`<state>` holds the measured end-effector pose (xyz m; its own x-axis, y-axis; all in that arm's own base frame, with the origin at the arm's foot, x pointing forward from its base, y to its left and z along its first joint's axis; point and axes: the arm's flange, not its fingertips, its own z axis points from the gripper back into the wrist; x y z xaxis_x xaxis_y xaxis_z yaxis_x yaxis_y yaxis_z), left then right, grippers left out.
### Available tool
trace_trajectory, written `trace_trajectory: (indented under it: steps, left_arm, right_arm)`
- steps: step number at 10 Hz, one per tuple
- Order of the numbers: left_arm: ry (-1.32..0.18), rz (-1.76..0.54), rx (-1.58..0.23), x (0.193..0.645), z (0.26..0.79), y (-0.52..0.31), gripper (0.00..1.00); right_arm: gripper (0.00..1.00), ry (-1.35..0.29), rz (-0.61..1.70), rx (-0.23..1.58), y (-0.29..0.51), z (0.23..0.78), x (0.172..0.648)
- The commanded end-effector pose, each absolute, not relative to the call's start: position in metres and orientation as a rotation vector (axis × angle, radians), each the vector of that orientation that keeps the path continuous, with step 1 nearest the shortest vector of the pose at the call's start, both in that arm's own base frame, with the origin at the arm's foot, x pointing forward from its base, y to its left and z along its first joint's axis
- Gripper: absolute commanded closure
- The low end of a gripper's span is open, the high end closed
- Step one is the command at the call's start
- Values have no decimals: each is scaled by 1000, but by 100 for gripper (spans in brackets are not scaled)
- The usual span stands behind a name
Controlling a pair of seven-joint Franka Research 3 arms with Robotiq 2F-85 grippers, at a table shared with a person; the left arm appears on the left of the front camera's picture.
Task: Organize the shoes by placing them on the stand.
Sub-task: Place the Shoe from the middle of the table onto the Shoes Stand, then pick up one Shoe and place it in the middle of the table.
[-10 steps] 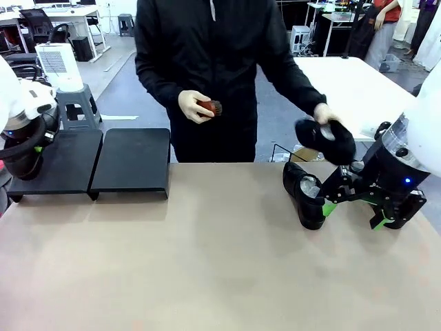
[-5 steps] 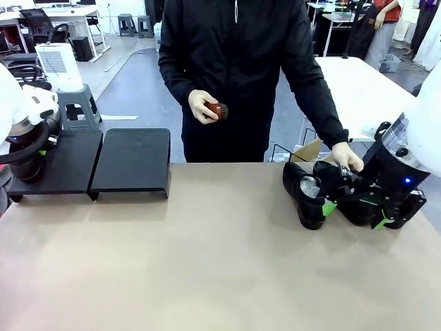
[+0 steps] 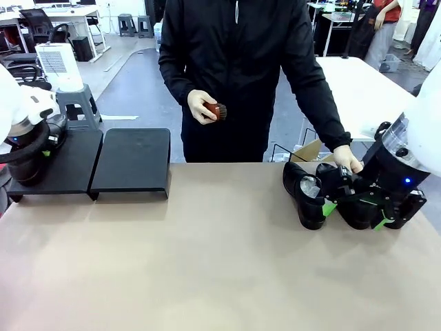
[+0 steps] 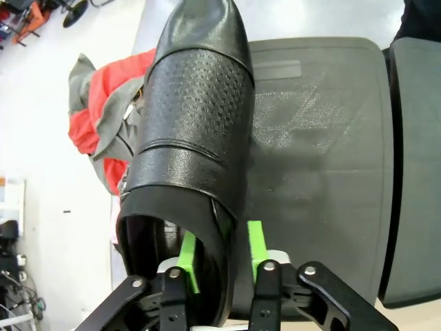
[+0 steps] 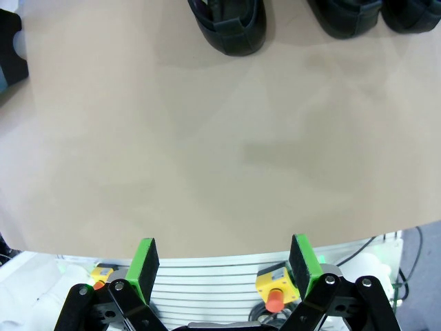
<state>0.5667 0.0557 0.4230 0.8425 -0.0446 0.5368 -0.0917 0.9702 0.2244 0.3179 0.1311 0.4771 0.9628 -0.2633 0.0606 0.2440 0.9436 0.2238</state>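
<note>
The left arm point(image 3: 26, 148) is coming in at the left edge of the front view. Its left claw point(image 4: 220, 249) is pinching the side wall of a shoe point(image 4: 196, 117) between both green pads. The right arm point(image 3: 406, 148) is reaching low over the right side of the worktop point(image 3: 207, 262), and the right claw point(image 5: 224, 261) is gaping wide, with nothing between its fingers. The person is holding one hand point(image 3: 201, 107) curled at chest height and stretching the other hand point(image 3: 346, 158) down beside the right arm.
</note>
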Motion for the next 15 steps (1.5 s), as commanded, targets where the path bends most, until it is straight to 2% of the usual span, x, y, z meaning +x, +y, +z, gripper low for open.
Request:
trace_trajectory:
  steps: [1, 2, 7, 8, 14, 15]
  left_arm:
    - [-605, 54, 259, 558, 435, 54, 5]
    - [-614, 70, 255, 554, 441, 53, 0]
    - [-649, 123, 196, 509, 478, 45, 0]
    - [-648, 114, 218, 536, 468, 49, 0]
    - [-648, 114, 218, 536, 468, 49, 0]
    - [-641, 118, 209, 535, 465, 48, 0]
  right_arm:
    - [0, -92, -240, 232, 131, 478, 321]
    - [0, -92, -240, 232, 131, 478, 321]
    - [0, -92, -240, 232, 131, 478, 321]
    - [0, -92, -240, 232, 131, 478, 321]
    - [0, -90, -259, 217, 131, 477, 318]
    - [0, -109, -211, 199, 125, 494, 284]
